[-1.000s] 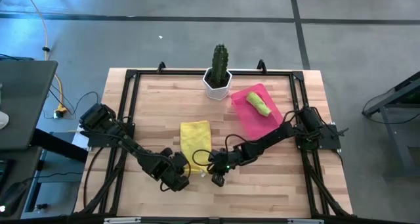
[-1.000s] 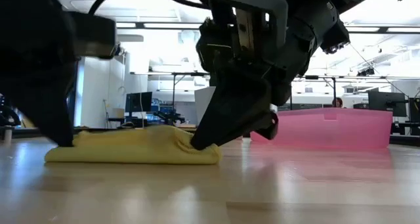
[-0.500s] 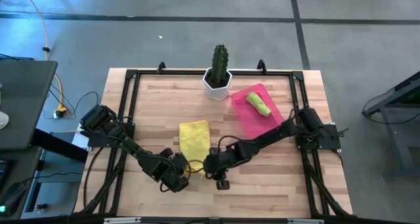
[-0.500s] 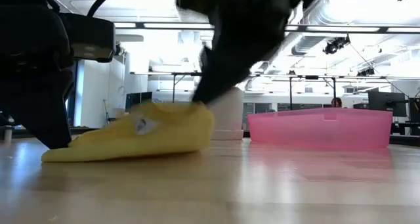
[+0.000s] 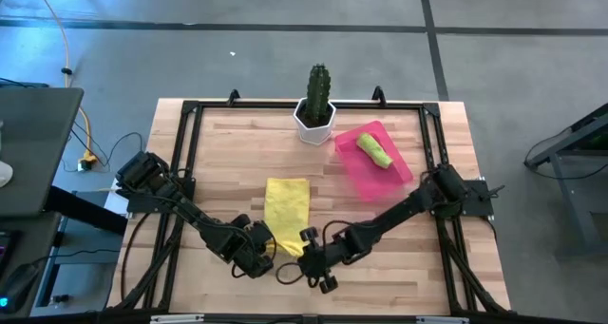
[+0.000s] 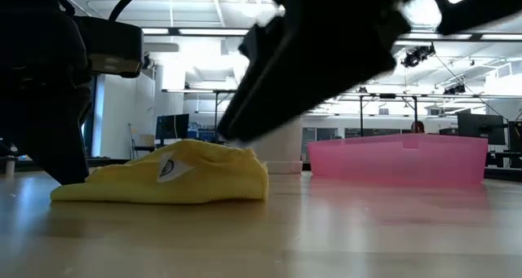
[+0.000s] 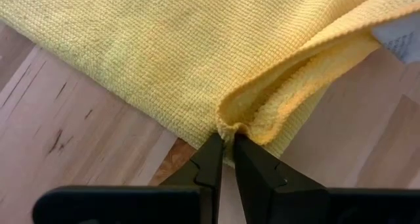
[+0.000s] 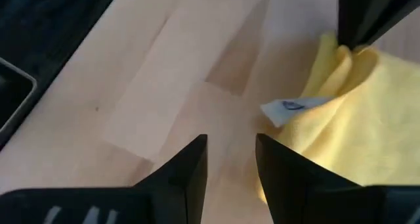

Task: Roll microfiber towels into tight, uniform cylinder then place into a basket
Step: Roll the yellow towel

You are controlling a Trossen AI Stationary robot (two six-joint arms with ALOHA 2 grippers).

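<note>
Yellow towel (image 5: 286,205) lies mid-table toward the near side, its near edge folded over and bunched, not a roll yet. Left gripper (image 7: 225,140) sits at the near-left corner of the towel, jaws pressed together pinching the doubled hem. Right gripper (image 8: 231,159) hovers just off the near-right edge beside the towel's white tag (image 8: 289,108), jaws spread, holding nothing. Green towel (image 5: 374,151) already lies rolled in the pink basket (image 5: 359,175) at far right, beside the cactus pot (image 5: 314,121).

Risks: one-sided pinch could drag the towel skewed, giving a cone-shaped or loose roll; the fold could flop open with the right side unheld; the right gripper could catch only the tag.
</note>
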